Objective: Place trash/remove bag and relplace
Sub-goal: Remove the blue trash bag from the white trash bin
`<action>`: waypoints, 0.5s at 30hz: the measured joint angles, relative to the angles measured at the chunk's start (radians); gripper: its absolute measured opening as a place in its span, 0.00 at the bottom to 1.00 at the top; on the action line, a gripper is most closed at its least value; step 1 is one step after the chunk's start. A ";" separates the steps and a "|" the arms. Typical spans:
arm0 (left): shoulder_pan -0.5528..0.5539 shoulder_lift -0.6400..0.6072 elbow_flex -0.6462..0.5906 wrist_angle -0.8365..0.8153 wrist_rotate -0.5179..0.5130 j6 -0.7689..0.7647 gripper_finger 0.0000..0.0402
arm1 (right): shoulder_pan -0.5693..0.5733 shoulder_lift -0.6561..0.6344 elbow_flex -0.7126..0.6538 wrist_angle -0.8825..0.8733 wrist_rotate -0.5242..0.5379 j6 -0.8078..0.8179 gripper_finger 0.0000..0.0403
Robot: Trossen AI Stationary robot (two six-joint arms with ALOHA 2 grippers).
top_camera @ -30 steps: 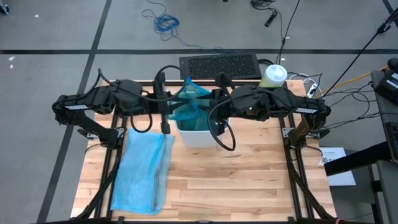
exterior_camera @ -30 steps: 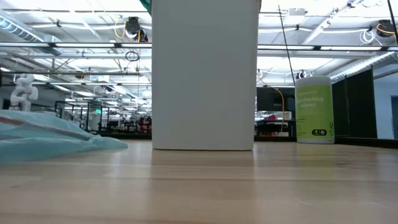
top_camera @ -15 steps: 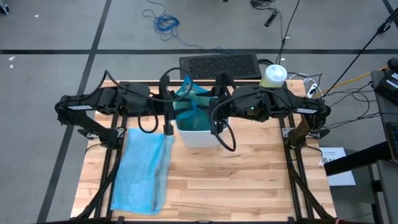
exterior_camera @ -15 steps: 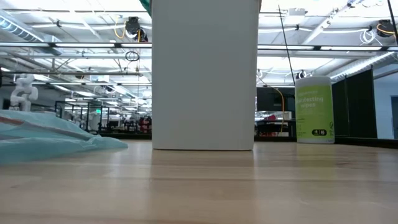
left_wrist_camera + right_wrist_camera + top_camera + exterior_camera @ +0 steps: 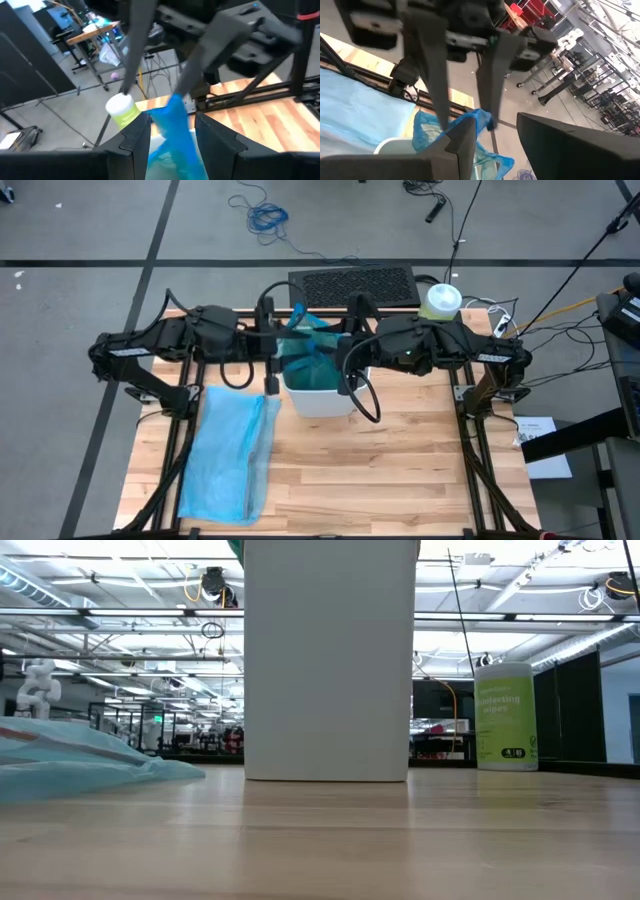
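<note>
The left pincer (image 5: 278, 343) is held over the left rim of the white bin (image 5: 318, 397), its fingers (image 5: 134, 142) spread apart with a raised peak of the teal-green bag (image 5: 175, 125) standing between them, and whether they touch the plastic cannot be told. The right pincer (image 5: 352, 340) is poised over the bin's right rim, fingers apart; in the right wrist view the bag's gathered top (image 5: 462, 125) is seen ahead of its gap, and no grip on it can be made out. The bag (image 5: 305, 345) is seated in the bin with its crumpled top bunched up between the two pincers. A pale sky-blue bag (image 5: 232, 450) is laid flat on the desk (image 5: 400, 470) to the left of the bin. A green white-lidded canister (image 5: 441, 301) is stood at the far right corner of the desk
</note>
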 joint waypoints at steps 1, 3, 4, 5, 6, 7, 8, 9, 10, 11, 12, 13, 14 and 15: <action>0.009 0.001 0.000 -0.001 -0.002 -0.001 0.37 | 0.000 0.000 0.000 0.004 -0.001 0.000 0.34; 0.025 0.007 0.000 -0.001 -0.018 -0.001 0.35 | 0.002 0.000 0.000 0.012 -0.001 0.000 0.34; 0.030 0.009 0.000 -0.001 -0.025 -0.002 0.33 | 0.002 0.000 0.000 0.013 -0.001 0.000 0.34; 0.033 0.013 0.000 -0.002 -0.029 -0.002 0.30 | 0.002 0.000 0.000 0.013 -0.001 0.000 0.34; 0.039 0.020 0.000 0.003 -0.030 -0.002 0.27 | 0.003 0.000 0.000 0.012 -0.001 0.000 0.34; 0.044 0.025 0.000 0.011 -0.030 -0.001 0.24 | 0.004 0.000 0.000 0.011 0.001 0.000 0.34; 0.046 0.028 0.000 0.014 -0.030 -0.001 0.19 | 0.004 0.000 0.000 0.010 0.005 0.000 0.34; 0.047 0.030 0.000 0.013 -0.030 -0.001 0.14 | 0.004 0.000 0.000 0.006 0.009 0.000 0.34; 0.047 0.031 0.000 0.009 -0.030 0.000 0.08 | 0.004 0.000 0.000 0.002 0.010 0.002 0.34; 0.047 0.033 0.000 0.007 -0.032 -0.001 0.04 | 0.004 0.000 0.000 -0.001 0.010 0.013 0.34; 0.047 0.033 0.000 0.004 -0.036 -0.001 0.02 | 0.004 -0.001 0.000 -0.008 0.010 0.025 0.34; 0.047 0.032 0.000 -0.004 -0.043 -0.001 0.02 | 0.004 -0.004 0.000 -0.021 0.009 0.033 0.34; 0.045 0.032 0.000 -0.014 -0.052 -0.002 0.01 | 0.005 -0.006 0.000 -0.038 0.008 0.039 0.34; 0.039 0.032 0.000 -0.023 -0.059 -0.006 0.01 | 0.005 -0.010 0.000 -0.047 0.006 0.042 0.34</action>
